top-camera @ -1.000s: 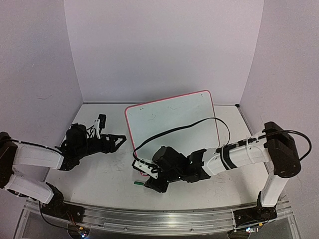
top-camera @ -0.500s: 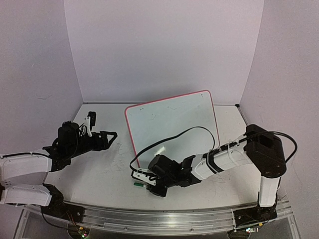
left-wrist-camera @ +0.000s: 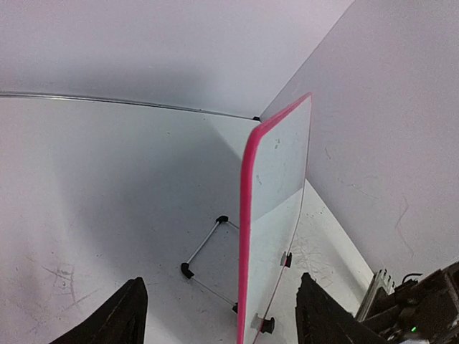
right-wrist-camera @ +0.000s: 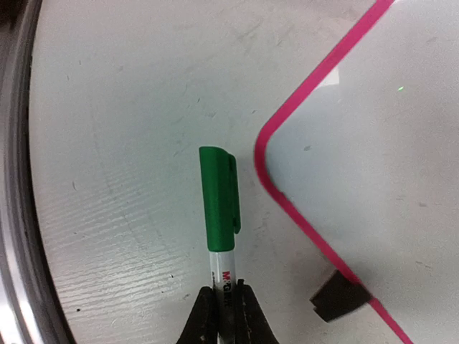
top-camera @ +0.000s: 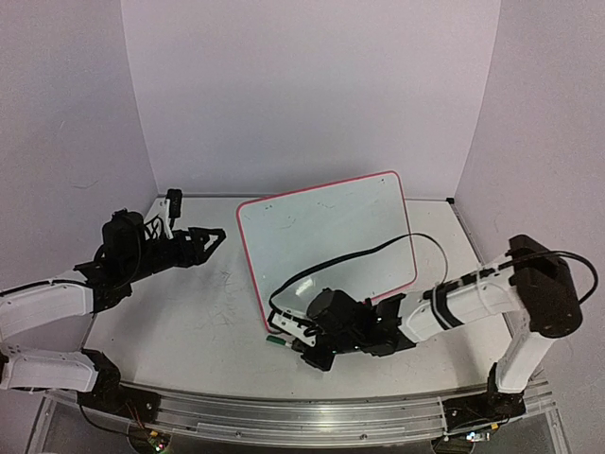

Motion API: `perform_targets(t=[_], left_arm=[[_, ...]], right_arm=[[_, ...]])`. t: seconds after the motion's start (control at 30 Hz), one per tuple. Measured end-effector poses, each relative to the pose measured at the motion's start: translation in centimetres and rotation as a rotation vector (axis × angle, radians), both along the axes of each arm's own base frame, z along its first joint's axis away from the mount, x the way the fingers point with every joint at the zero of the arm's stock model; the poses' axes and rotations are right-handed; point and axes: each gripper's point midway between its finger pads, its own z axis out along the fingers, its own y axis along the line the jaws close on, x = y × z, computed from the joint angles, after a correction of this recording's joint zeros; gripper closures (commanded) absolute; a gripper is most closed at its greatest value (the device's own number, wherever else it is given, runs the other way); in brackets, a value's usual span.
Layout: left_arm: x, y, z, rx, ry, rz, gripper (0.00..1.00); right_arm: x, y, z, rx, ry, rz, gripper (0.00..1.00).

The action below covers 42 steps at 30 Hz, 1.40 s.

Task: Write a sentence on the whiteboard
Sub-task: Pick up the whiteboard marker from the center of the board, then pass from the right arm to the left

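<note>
The whiteboard (top-camera: 326, 236) stands tilted at the table's middle, white with a pink-red frame. I see no green sentence on it, only faint grey marks. My right gripper (top-camera: 288, 342) is low at the board's near-left corner, shut on a marker (top-camera: 274, 339). In the right wrist view the marker (right-wrist-camera: 219, 197) has a white barrel and its green cap on, held between my right gripper (right-wrist-camera: 226, 308) fingers, beside the board's corner (right-wrist-camera: 373, 143) and a black clip foot (right-wrist-camera: 337, 297). My left gripper (top-camera: 216, 236) is open and empty, left of the board. In the left wrist view the left gripper (left-wrist-camera: 222, 322) faces the board's pink edge (left-wrist-camera: 247, 236).
A wire stand (left-wrist-camera: 204, 247) props the board from behind. The right arm's black cable (top-camera: 378, 248) loops in front of the board. Walls close the table at the back and both sides. A metal rail (top-camera: 284, 416) runs along the near edge.
My left gripper has lifted and moved back, still pointing at the board's left edge. My right gripper, with the marker, has shifted a little right, closer to the board's corner.
</note>
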Motion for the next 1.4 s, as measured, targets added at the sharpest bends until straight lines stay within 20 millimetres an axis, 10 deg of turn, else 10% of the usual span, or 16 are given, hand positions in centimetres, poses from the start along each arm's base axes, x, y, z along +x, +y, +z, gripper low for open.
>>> perform_targets(t=[0.27, 0.57, 1.27, 1.4], left_arm=[[-2.3, -5.8, 2.1, -0.014, -0.008, -0.239, 0.27], [-8.0, -14.6, 0.0, 0.005, 0.101, -0.617, 0.25], [-10.3, -17.6, -0.6, -0.031, 0.220, -0.764, 0.65], [-10.4, -17.7, -0.4, -0.032, 0.214, -0.772, 0.85]], right_arm=[[1.9, -1.6, 12.0, 0.290, -0.125, -0.091, 1.00], [2.6, -4.4, 17.2, 0.401, -0.193, -0.151, 1.00], [2.5, -4.9, 16.7, 0.368, -0.190, -0.154, 1.00], [2.5, -4.9, 16.7, 0.368, -0.190, -0.154, 1.00]])
